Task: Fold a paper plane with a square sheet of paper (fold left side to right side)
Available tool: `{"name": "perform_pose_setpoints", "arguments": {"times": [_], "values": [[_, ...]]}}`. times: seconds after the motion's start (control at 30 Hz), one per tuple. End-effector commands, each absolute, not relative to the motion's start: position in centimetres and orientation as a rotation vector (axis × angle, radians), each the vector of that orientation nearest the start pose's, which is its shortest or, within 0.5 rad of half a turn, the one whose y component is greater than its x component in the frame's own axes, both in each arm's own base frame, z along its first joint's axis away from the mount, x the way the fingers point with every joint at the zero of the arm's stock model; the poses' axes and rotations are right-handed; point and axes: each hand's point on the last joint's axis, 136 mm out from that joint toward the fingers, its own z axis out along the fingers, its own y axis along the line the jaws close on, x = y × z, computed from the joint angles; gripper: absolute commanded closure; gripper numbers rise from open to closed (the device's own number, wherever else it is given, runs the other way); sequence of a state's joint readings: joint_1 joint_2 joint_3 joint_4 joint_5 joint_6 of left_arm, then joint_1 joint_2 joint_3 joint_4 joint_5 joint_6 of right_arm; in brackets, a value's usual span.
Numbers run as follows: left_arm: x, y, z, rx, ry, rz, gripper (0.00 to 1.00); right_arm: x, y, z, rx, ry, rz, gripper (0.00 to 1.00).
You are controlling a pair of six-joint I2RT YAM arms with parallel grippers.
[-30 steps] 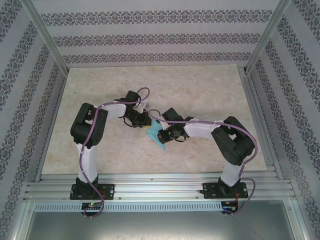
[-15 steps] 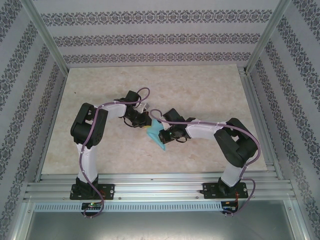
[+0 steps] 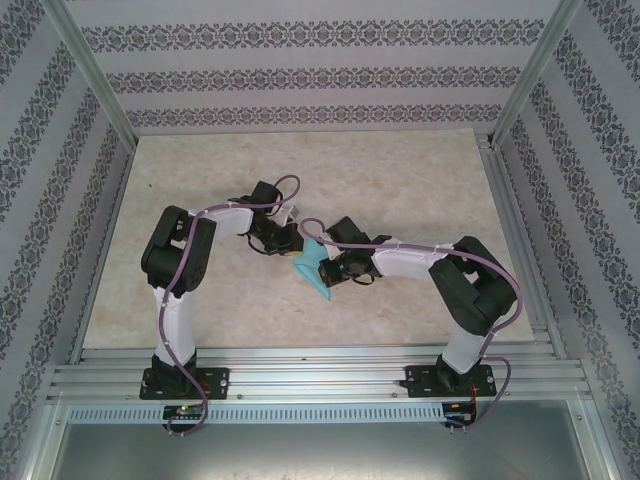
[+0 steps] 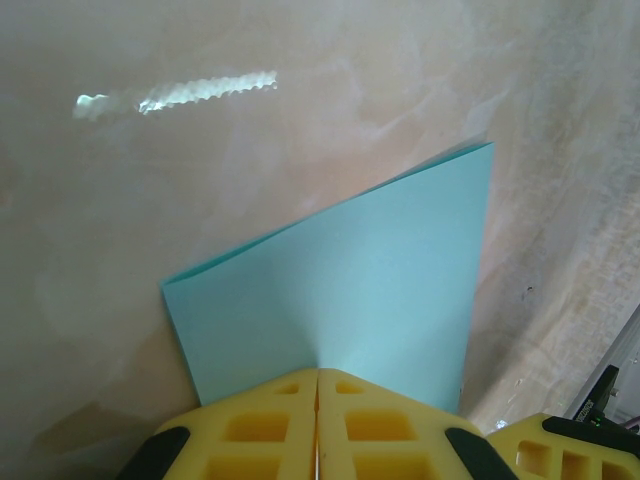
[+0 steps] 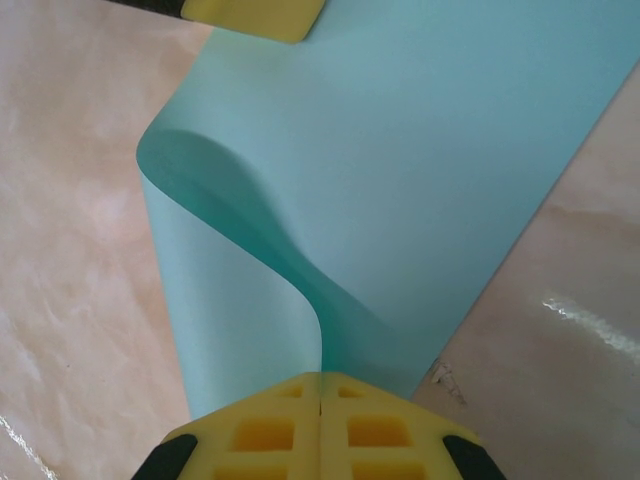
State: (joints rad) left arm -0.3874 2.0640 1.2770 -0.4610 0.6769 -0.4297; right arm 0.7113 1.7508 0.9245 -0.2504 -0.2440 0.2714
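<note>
Over the table (image 3: pixel 200 180), left hand (image 4: pixel 317 372) and right hand (image 5: pixel 320 376) pinch paper (image 4: pixel 350 280).

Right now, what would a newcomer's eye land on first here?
The turquoise paper in the middle of the pale table, caught between the two arms. The left end effector is shut on one edge, where the sheet looks smooth. The right end effector is shut on another edge, and there the paper bulges into a soft curl just ahead of its tips.
</note>
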Motion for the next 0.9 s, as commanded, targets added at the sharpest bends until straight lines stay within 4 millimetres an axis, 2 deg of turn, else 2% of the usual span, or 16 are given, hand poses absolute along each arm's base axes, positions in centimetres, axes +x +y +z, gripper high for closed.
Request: {"name": "perform_pose_setpoints", "arguments": {"times": [0.0, 0.87], "values": [[33.74, -25.03, -2.12, 0.107, 3.029, -0.963, 0.91, 27.35, 28.37, 2.23, -0.668, 2.666, 0.595, 1.00], [33.58, -24.96, -2.38, 0.106, 3.033, -0.962, 0.91, 28.26, 28.27, 2.38, -0.644, 2.665, 0.574, 1.00]]}}
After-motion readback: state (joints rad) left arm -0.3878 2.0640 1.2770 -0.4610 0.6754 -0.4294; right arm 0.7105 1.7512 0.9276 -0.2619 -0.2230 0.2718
